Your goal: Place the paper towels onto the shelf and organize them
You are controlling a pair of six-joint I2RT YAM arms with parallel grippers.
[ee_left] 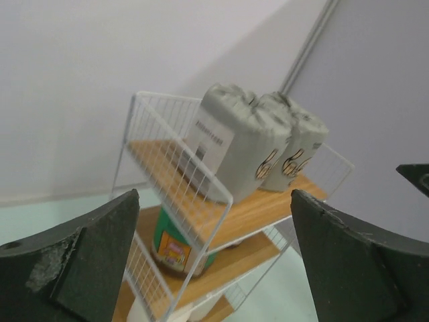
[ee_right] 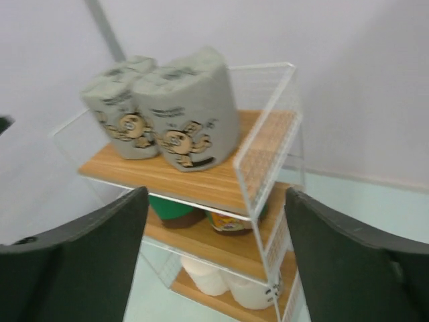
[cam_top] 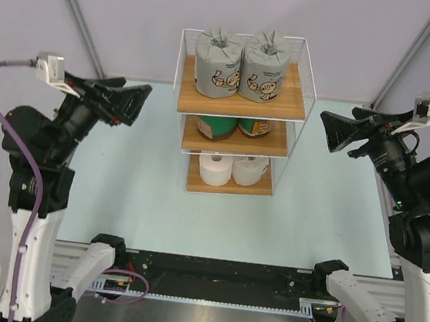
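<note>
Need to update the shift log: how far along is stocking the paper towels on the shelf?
Done: two grey rolls stand on the top board of the shelf, two green rolls on the middle, two white rolls on the bottom. In hand: nothing; the jaws of the left arm and right arm are open and empty, off to either side. Left: apparently nothing; no roll shows elsewhere.

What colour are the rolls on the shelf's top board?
The top rolls are grey with cartoon print, clearest in the right wrist view.
</note>
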